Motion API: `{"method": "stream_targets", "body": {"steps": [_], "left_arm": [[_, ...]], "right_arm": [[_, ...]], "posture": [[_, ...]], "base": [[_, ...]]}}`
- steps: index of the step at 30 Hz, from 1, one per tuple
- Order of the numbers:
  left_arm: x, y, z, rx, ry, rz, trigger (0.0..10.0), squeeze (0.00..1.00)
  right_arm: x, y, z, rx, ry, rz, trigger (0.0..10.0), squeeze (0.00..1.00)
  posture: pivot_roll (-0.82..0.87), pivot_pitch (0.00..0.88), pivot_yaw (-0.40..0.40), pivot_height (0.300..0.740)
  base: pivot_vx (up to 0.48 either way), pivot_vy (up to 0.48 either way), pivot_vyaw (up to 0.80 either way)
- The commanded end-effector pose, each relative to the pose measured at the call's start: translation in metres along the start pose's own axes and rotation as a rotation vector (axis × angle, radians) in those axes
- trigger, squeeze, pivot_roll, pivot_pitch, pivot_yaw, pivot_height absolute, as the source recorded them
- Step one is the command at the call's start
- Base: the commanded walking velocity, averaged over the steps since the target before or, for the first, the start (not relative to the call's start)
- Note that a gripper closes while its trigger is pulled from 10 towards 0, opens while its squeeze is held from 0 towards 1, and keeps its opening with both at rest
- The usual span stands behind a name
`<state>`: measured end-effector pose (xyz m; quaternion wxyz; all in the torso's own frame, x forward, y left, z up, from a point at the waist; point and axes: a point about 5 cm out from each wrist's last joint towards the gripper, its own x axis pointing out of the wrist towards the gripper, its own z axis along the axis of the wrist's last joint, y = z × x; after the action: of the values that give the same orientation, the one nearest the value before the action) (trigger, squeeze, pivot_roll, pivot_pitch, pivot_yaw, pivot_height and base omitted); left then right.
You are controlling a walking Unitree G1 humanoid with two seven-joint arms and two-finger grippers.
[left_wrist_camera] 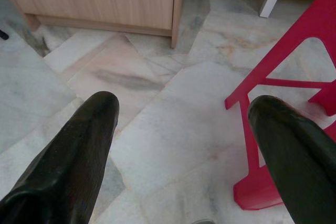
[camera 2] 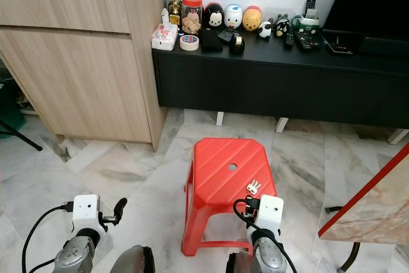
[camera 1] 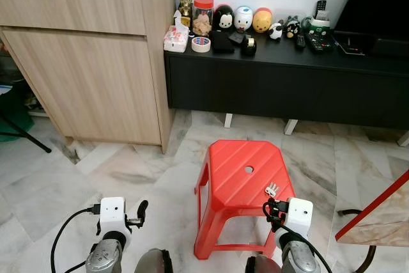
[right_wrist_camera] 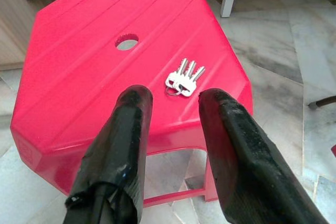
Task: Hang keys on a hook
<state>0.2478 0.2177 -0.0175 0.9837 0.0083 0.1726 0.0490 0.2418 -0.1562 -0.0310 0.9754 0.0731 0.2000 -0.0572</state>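
Keys (right_wrist_camera: 184, 78) — three silver metal ones fanned on a ring — lie flat on a glossy red plastic stool (right_wrist_camera: 94, 72), ribbed top, round centre hole. Right gripper (right_wrist_camera: 173, 106) hovers just short of them, black fingers parted, nothing held. Left gripper (left_wrist_camera: 184, 124) hangs over veined marble floor (left_wrist_camera: 157, 129) beside the stool — fingers spread wide, empty.

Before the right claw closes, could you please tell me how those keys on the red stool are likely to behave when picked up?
The keys lie flat and fanned on one ring, so they will probably swing and splay loosely. They look thin and light, likely sliding on the smooth red stool if the open right claw nudges them.
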Motion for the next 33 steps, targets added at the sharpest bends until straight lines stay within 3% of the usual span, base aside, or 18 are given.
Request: {"method": "stream_targets", "body": {"steps": [1,22,33], "left_arm": [[0.0016,-0.0031,0.0016,0.008,0.001,-0.02,10.0,0.0],[0.0022,-0.0025,0.0033,0.003,-0.008,-0.022,10.0,0.0],[0.0019,-0.0032,0.0028,0.001,-0.008,-0.02,10.0,0.0]], "right_arm": [[0.0008,-0.001,0.0003,-0.002,0.005,-0.004,10.0,0.0],[0.0007,0.0006,0.0009,-0.002,-0.001,-0.001,10.0,0.0],[-0.0017,-0.0022,-0.005,0.012,0.028,-0.025,10.0,0.0]], "posture": [[0.08,0.02,-0.055,0.626],[0.09,0.028,-0.053,0.626],[0.08,0.034,-0.053,0.626]], "base": [[0.259,0.0,0.0],[0.306,0.0,0.0],[0.0,0.0,0.0]]}}
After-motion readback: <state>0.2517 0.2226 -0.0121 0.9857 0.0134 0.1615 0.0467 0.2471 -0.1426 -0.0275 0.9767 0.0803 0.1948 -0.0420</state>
